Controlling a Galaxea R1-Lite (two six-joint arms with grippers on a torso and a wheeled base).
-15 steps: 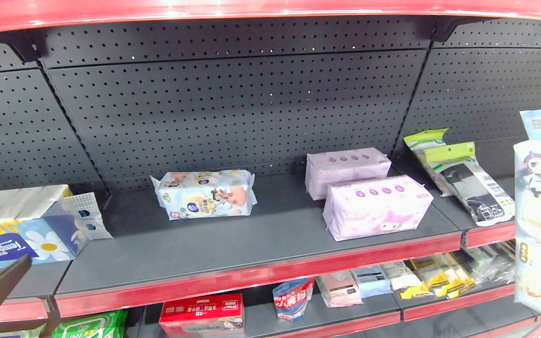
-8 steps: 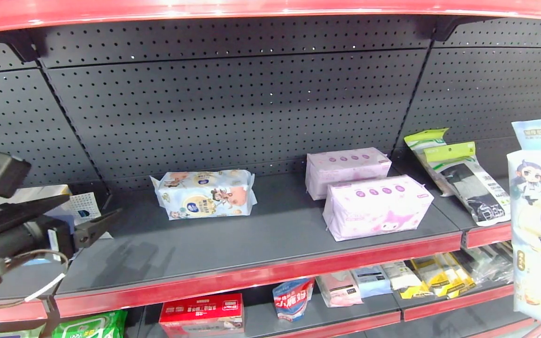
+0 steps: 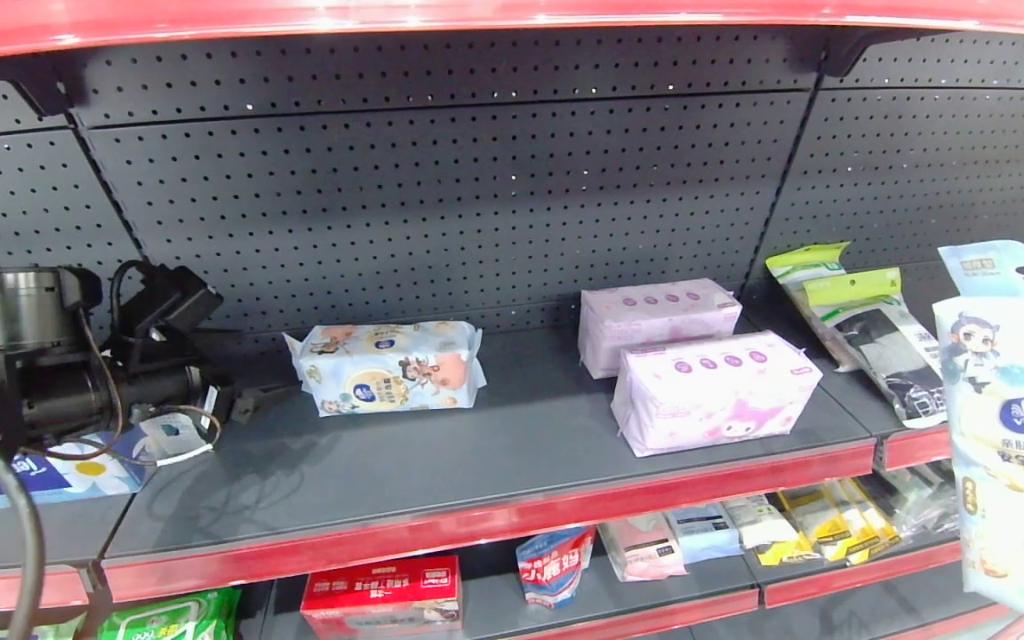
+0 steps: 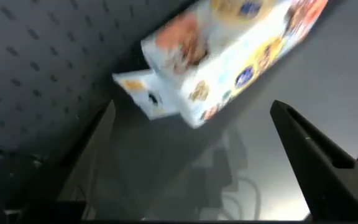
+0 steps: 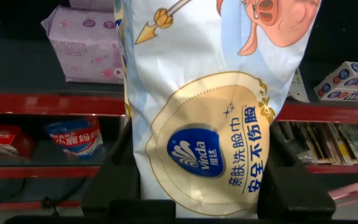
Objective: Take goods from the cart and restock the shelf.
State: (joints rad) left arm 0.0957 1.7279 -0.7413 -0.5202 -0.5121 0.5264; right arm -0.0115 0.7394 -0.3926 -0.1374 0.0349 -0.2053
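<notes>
A blue-white cartoon tissue pack [image 3: 388, 366] lies on the grey shelf [image 3: 441, 471], left of centre. My left gripper [image 3: 245, 402] hangs just left of it, low over the shelf board. In the left wrist view this gripper [image 4: 194, 109] is open, its dark fingers [image 4: 312, 162] spread apart, with the same pack [image 4: 229, 56] just beyond the tips. At the right edge a tall matching tissue pack [image 3: 1010, 418] stands upright in the air in front of the shelf. My right gripper [image 5: 201, 165] is shut on that pack [image 5: 210, 112], a finger on each side of it.
Two pink tissue packs [image 3: 712, 391] [image 3: 654, 322] lie right of centre, with green-topped bags [image 3: 885, 342] beyond them. A blue daisy-print pack [image 3: 76, 467] sits behind my left arm. The pegboard wall [image 3: 441, 204] backs the shelf. A lower shelf holds a red box [image 3: 383, 594] and small pouches.
My left arm has come in from the lower left corner and moved right towards the cartoon pack. The held pack at the right has shifted slightly left and lower.
</notes>
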